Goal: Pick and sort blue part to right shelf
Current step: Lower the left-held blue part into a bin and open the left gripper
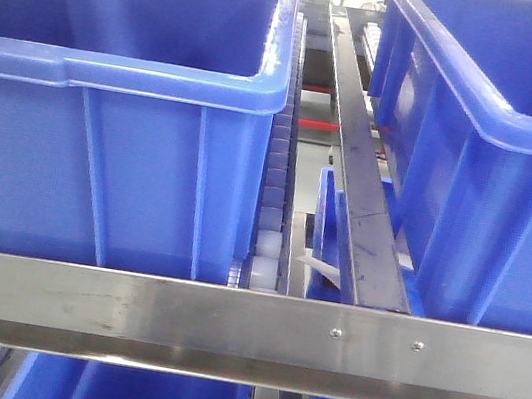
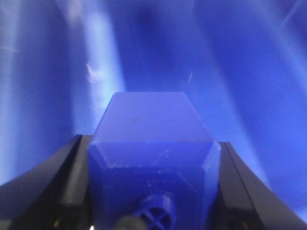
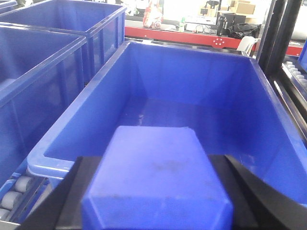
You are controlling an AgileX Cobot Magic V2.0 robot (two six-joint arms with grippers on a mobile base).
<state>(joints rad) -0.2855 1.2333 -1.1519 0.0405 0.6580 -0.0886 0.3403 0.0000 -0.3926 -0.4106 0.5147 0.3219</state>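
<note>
- Holding the blue part [image 3: 156,179] clamped tight, your right gripper [image 3: 157,191] hangs at the near rim of the bin [image 3: 192,96]; move farther in before opening.
- Your left gripper [image 2: 152,184] clamps a second part [image 2: 149,127]; open only the right.

Not much robot on show. On the left gripper [image 2: 151,140] the fingers [image 2: 43,191] are plain black slabs with slanted inner edges and a dull sheen. The right gripper [image 3: 153,158] has the same kind of fingers [image 3: 254,191]: matte black, wedge-shaped, getting wider toward the camera, with greyish edges.
</note>
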